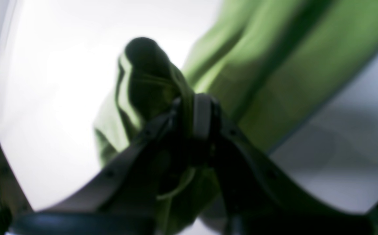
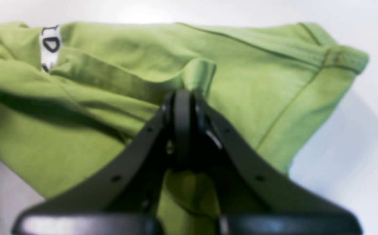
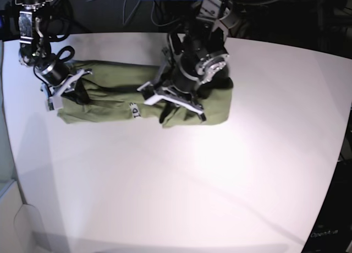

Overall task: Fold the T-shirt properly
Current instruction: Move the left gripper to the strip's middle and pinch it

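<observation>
Two black grippers were on the cloth, one at each end of it.

Item 1: the left gripper point(image 1: 197, 111), on the right side of the base view point(image 3: 165, 114). Its jaws stood nearly together, pinched on a bunched fold of fabric. In the left wrist view the fold rose in a dark hump just beyond the fingertips, and more cloth showed below, between the two black finger arms. That view was blurred, so finer detail of the grip could not be made out.

Item 2: the right gripper point(image 2: 182, 98), on the left side of the base view point(image 3: 77, 93). Its jaws were pressed fully together on a narrow raised ridge of fabric, which stood up just past the tips. Green cloth also lay under the finger arms.

Item 3: the plain olive-green short-sleeved cotton T-shirt point(image 3: 110, 96), soft and wrinkled. It lay as a long band across the far half of the white table point(image 3: 220, 181), running left to right between the two grippers, with a rounded fold at its right end. A hemmed sleeve edge showed in the right wrist view point(image 2: 306, 85).

Item 4: a small white tag with dark print point(image 2: 50, 47), sewn to the T-shirt, visible on the near edge of the band point(image 3: 134, 110), between the two grippers.

No containers in view.
</observation>
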`<state>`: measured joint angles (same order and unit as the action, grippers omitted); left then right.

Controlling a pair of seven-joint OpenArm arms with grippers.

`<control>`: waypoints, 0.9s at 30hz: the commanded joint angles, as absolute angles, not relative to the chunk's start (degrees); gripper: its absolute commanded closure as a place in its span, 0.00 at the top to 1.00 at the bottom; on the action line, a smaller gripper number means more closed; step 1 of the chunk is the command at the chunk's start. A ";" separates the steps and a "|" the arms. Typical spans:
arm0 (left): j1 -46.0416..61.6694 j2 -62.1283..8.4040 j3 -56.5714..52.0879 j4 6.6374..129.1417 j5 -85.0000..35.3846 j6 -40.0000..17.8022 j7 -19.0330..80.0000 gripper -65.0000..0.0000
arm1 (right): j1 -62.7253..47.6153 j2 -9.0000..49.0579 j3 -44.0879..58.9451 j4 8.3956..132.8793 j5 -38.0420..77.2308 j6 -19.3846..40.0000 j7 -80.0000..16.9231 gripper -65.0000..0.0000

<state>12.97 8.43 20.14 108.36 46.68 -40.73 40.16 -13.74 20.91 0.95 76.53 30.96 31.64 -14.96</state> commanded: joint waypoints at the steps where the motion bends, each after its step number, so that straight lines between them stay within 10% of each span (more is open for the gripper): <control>1: 12.18 9.00 21.41 108.62 46.55 -40.00 40.40 0.03 | -13.67 21.41 0.04 76.70 29.67 31.60 -17.10 0.01; 22: 12.18 9.00 11.38 107.56 14.90 -40.00 50.68 0.03 | -13.67 21.49 -0.57 76.70 29.67 31.52 -17.10 0.01; 27: 11.82 9.00 9.63 107.30 7.69 -32.48 50.51 0.03 | -13.67 21.49 -0.57 76.70 29.67 31.52 -17.10 0.01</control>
